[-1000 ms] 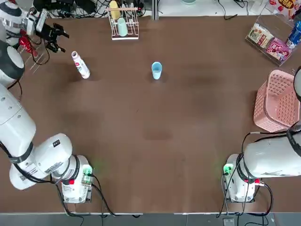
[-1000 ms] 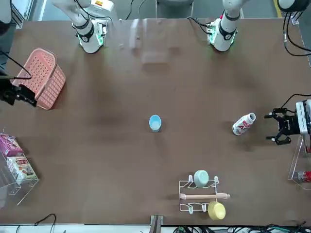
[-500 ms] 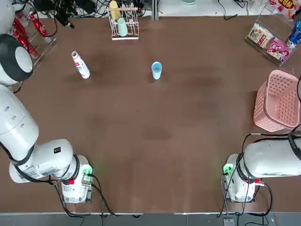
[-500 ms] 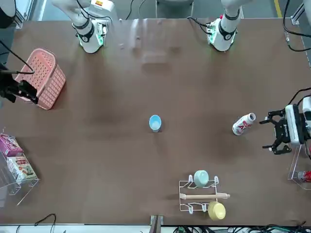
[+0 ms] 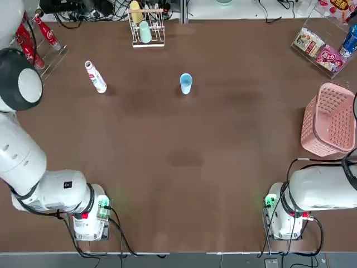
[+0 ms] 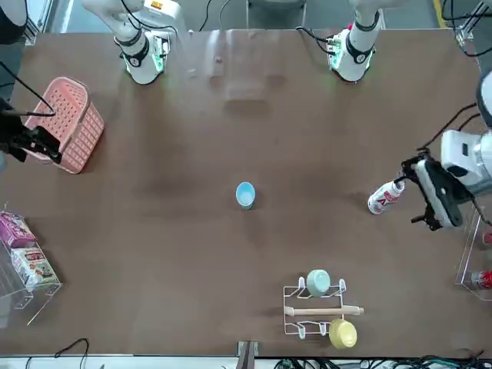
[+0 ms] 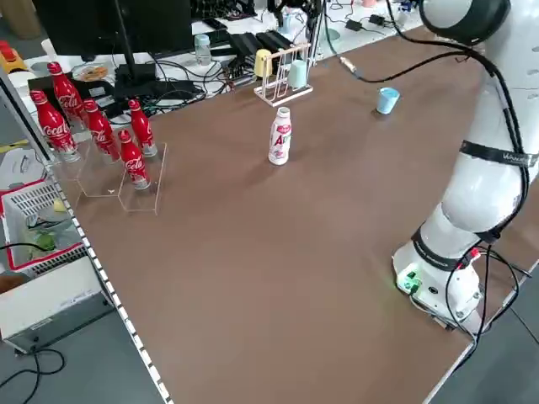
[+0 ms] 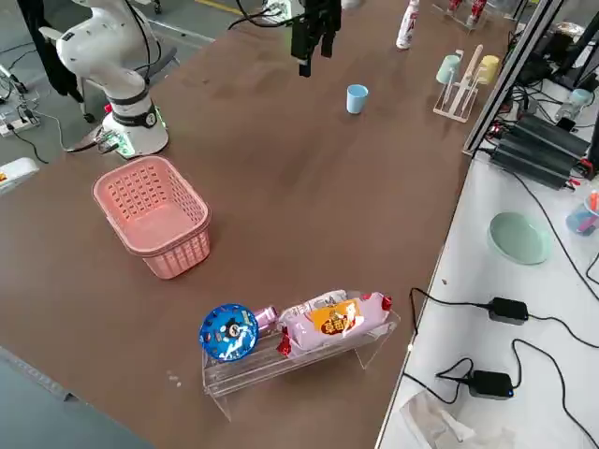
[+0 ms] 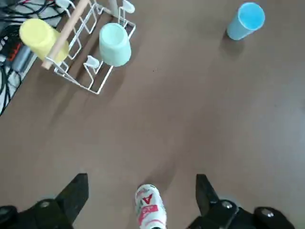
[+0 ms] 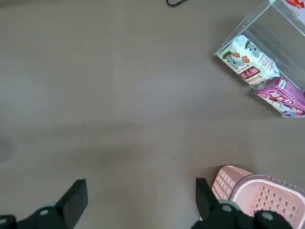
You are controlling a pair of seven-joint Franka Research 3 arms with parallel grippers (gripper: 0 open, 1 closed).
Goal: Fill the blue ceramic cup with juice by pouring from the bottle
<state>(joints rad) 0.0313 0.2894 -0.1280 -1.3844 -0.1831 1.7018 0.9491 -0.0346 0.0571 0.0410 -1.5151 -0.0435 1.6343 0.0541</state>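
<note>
Two arms at the table, and the action sits on the robot's left. Starting at the left edge of the overhead view: red cola bottles [image 5: 43, 30] stand in a clear stand at the far corner. Just right of them the bottle [image 5: 95, 76], white with reddish marks on its label, stands upright on the table [image 5: 184, 162]. The left gripper [image 6: 432, 194] hangs above the table just beside that bottle, on its outer side; the wrist view shows the fingers [image 9: 74, 193] spread wide with the bottle's cap between them lower down, nothing gripped. Whether it touches the bottle, I cannot tell.

Moving right: a wire rack [image 5: 146, 28] at the far edge carries a yellow cup [image 5: 135, 11] and a pale green cup [image 5: 145, 32]. Near the table's middle, toward the far side, the blue cup [image 5: 186, 83] stands upright, well apart from the bottle.

Further right, a pink basket [image 5: 326, 118] rests by the right edge, and a clear box [image 5: 321, 47] with snack packets sits in the far right corner. The right gripper [image 6: 31, 143] hovers near the basket, fingers [image 10: 74, 195] spread wide and empty.
</note>
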